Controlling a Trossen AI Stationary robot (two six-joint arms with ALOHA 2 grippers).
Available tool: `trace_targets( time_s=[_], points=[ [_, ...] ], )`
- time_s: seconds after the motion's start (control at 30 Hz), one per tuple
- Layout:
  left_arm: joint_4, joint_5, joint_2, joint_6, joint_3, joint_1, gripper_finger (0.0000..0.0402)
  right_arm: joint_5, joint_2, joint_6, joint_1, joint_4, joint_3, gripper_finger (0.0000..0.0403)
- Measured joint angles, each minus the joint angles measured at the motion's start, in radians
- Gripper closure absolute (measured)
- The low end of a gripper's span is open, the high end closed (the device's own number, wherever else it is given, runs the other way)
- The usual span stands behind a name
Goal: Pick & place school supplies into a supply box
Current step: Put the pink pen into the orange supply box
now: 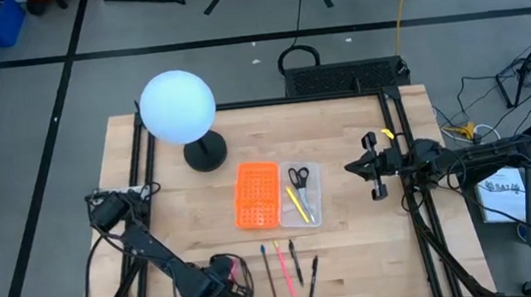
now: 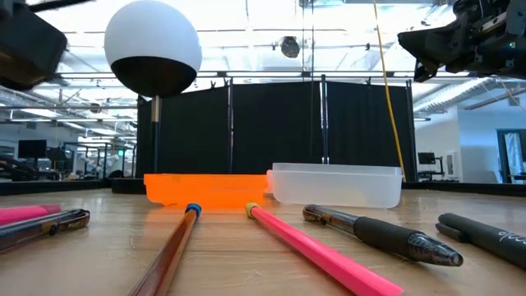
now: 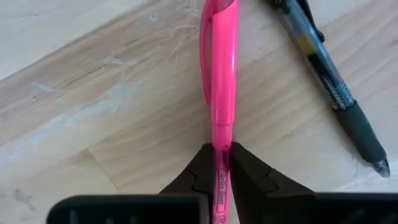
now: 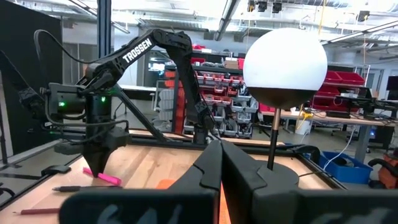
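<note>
My left gripper point(image 1: 224, 273) points down near the table's near edge, left of the middle, shut on a pink pen point(image 3: 219, 74). A clear dark-gripped pen point(image 3: 329, 74) lies beside it. To the right lie a brown pencil point(image 1: 269, 272), a pink pencil point(image 1: 282, 260), a dark pen point(image 1: 295, 261) and a dark marker point(image 1: 312, 280). The clear supply box point(image 1: 313, 208) at mid-table holds black-handled scissors point(image 1: 298, 177) and a yellow pencil point(image 1: 296, 203). My right gripper point(image 4: 219, 163) waits shut above the table's right side. My left gripper pinches the pink pen's labelled barrel point(image 3: 221, 138) between its two fingers, away from the clip end. The fingers point(image 3: 249, 171) come from above, pointing down, and lie across the pen. The pen lies level along the table; no gap under it shows.
An orange perforated panel point(image 1: 257, 194) joins the box's left side. A lamp with a white globe point(image 1: 177, 106) stands on a dark base point(image 1: 205, 155) at the far left. Bare wood lies between the pens and the box.
</note>
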Motion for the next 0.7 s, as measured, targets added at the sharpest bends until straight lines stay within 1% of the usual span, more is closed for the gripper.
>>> trace_targets(
  time_s=[0.03, 0.1, 0.17, 0.23, 0.3, 0.37, 0.43, 0.53, 0.7],
  points=[
    [-0.008, -0.024, -0.013, -0.013, -0.002, -0.006, 0.0366, 0.0, 0.0, 0.0, 0.0, 0.0, 0.0, 0.0403],
    [-0.053, -0.14, -0.042, -0.044, -0.008, -0.016, 0.0374, 0.0, 0.0, 0.0, 0.0, 0.0, 0.0, 0.0403],
    [-0.073, -0.218, -0.08, -0.078, -0.007, -0.02, 0.0379, 0.0, 0.0, 0.0, 0.0, 0.0, 0.0, 0.0403],
    [-0.068, -0.246, -0.12, -0.089, -0.003, -0.025, 0.0379, 0.0, 0.0, 0.0, 0.0, 0.0, 0.0, 0.0403],
    [-0.06, -0.27, -0.155, -0.067, -0.003, -0.019, 0.0379, 0.0, 0.0, 0.0, 0.0, 0.0, 0.0, 0.0403],
    [-0.033, -0.31, -0.193, -0.019, -0.003, 0.014, 0.0379, 0.0, 0.0, 0.002, 0.0, -0.003, 0.0, 0.0403],
    [0.01, -0.334, -0.23, 0.061, -0.001, 0.061, 0.0379, -0.001, 0.002, 0.003, 0.0, -0.004, 0.0, 0.0403],
    [0.095, -0.294, -0.27, 0.229, -0.001, 0.16, 0.0379, -0.002, 0.006, 0.003, 0.0, -0.016, 0.0, 0.0403],
    [0.356, -0.127, -0.279, 0.526, -0.001, 0.371, 0.0379, -0.003, 0.015, 0.003, 0.0, -0.019, 0.0, 0.0403]
  ],
)
